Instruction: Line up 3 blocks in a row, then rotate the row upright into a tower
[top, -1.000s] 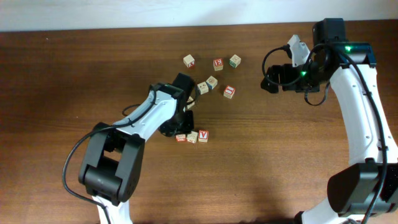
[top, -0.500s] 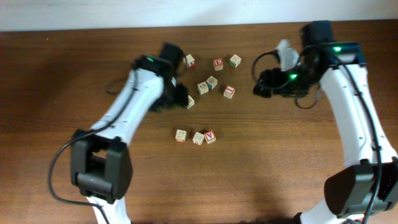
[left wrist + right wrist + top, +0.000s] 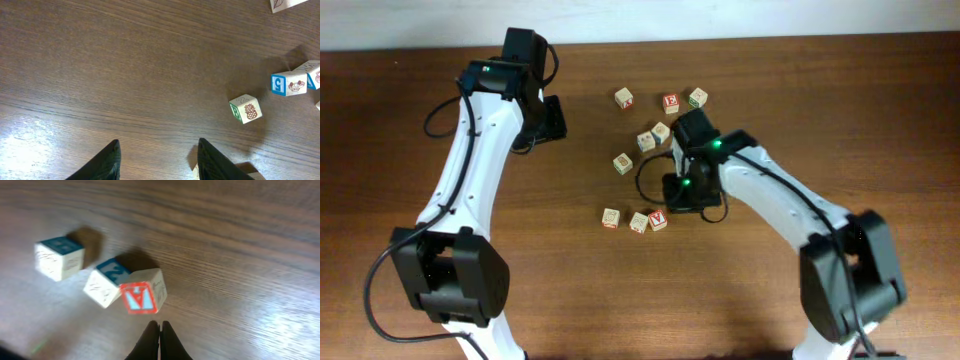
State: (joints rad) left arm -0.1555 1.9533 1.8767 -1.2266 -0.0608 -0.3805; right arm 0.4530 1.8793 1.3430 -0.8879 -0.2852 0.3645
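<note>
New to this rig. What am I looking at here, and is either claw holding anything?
Two robot arms work at a wooden table. The wide picture looks straight down; the other two come from cameras on each wrist, so the dark fingers at their bottom edge are the arm's own. Small alphabet blocks lie on the table: a row of three, ending in a red-faced block, and seven loose ones beyond. The left gripper is open and empty. The right gripper is shut, holding nothing, its tips just short of that block.

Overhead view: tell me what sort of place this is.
Likely a robotics lab workbench: a left arm and a right arm stand at a wooden table strewn with small alphabet blocks.
</note>
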